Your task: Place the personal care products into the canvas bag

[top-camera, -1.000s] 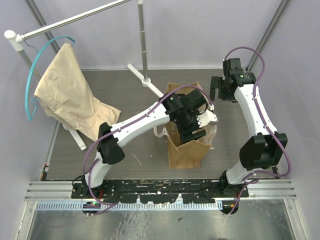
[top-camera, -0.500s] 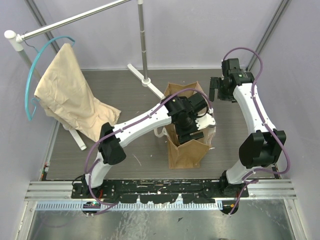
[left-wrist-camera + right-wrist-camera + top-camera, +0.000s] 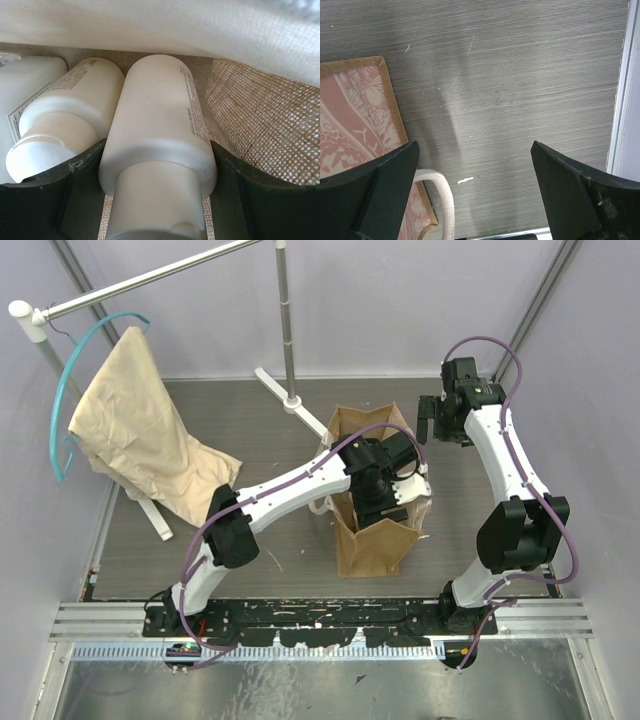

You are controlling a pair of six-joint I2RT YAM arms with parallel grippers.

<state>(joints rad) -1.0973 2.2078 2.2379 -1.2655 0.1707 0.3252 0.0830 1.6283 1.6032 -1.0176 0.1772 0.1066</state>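
The tan canvas bag (image 3: 372, 540) stands upright in the middle of the table, and my left gripper (image 3: 385, 492) reaches down into its mouth. In the left wrist view that gripper (image 3: 157, 200) is shut on a cream cylindrical bottle (image 3: 157, 125), a dark finger pressed against each side of it. A second cream bottle (image 3: 70, 115) lies beside it inside the bag, with a whitish bottle (image 3: 20, 85) at the far left. The woven bag wall (image 3: 260, 130) rises on the right. My right gripper (image 3: 432, 420) hangs open over bare table beside the bag (image 3: 355, 115), holding nothing.
A pale beige cloth (image 3: 140, 440) hangs from a teal hanger on a metal rack at the left. The rack's pole and white foot (image 3: 290, 400) stand just behind the bag. The bag's whitish strap (image 3: 442, 195) curls near my right gripper (image 3: 475, 170). Walls close in on both sides.
My left arm has shifted a little to the left over the bag's mouth, the bottle still gripped. The right arm has barely moved.
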